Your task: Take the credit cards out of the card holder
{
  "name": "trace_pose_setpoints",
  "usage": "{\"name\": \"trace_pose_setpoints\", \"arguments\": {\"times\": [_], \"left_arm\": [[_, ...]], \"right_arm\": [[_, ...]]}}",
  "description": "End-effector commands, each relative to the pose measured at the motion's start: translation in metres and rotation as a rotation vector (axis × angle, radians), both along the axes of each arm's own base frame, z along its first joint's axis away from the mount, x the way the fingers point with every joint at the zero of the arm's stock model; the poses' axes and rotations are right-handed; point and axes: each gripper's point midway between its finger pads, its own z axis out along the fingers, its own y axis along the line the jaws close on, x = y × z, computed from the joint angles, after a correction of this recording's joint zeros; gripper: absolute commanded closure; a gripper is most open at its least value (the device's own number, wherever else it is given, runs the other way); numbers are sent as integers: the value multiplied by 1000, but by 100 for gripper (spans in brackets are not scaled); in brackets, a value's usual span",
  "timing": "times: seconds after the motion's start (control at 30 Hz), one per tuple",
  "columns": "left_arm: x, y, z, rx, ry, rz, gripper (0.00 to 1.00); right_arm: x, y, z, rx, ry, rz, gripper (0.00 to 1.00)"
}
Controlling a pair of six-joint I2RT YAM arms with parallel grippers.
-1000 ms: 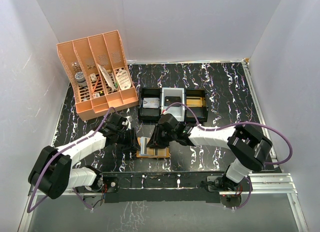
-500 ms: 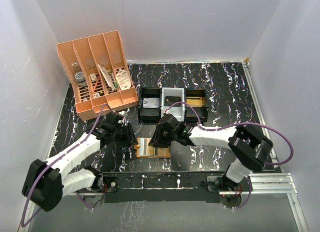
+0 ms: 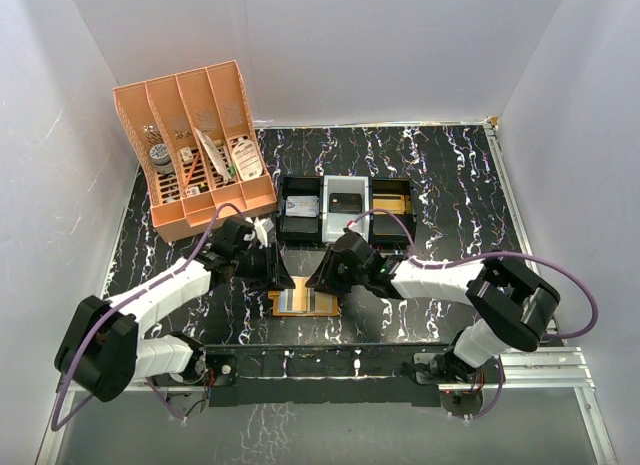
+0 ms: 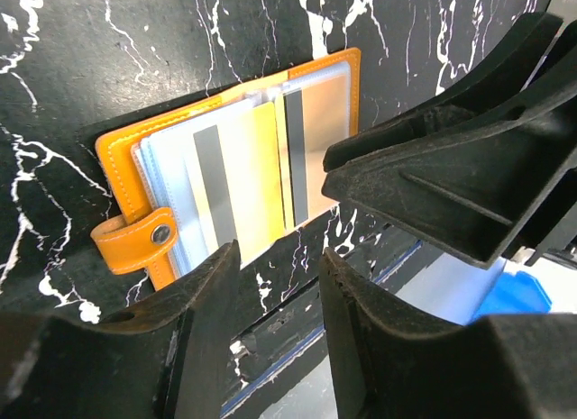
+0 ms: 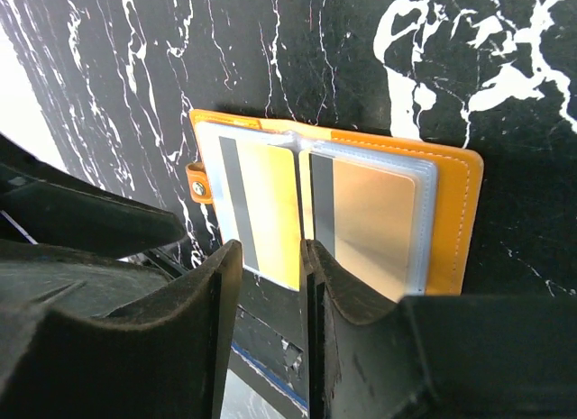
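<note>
Well, the biggest thing we saw was the black table. The orange desk organizer stood in the upper left of the top frame, and the black trays sat in the middle.

Both arms bent in toward the low middle of that frame. The left arm reached in from the lower left and the right arm from the lower right, and their tips almost met above the card holder.

A second before, a pale page of the holder stood up next to the left tip. Now the holder lay flat and open on the table. The left arm had swung away and come back closer to the middle. We think that meant the opening part was done, but no card was out yet.

The left gripper hung just over the near edge of the holder. Its jaws were a little apart and held nothing. The right gripper hung over the same edge, jaws a little apart too, with nothing between them.

The credit cards were tucked in the clear pockets, each showing a dark stripe.
</note>
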Motion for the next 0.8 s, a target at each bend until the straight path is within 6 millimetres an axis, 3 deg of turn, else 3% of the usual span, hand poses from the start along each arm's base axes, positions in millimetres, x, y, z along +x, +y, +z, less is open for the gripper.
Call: {"name": "trace_pose_setpoints", "arguments": {"times": [0.0,0.2,0.33,0.6,0.77], "left_arm": [[-6,-15,4,-62,24,-90,62],[-6,7,-31,101,88,-14,68],[-10,20,-49,185,121,2,71],[-10,30,-54,253,119,-2,74],[-17,33,-63,259,150,-6,75]], "right_arm": [[19,12,33,140,-99,-53,69],[22,22,34,143,-111,-15,69],[21,26,24,111,-74,7,69],[13,12,-12,-21,35,-6,70],[10,6,-17,-31,47,-10,70]]}}
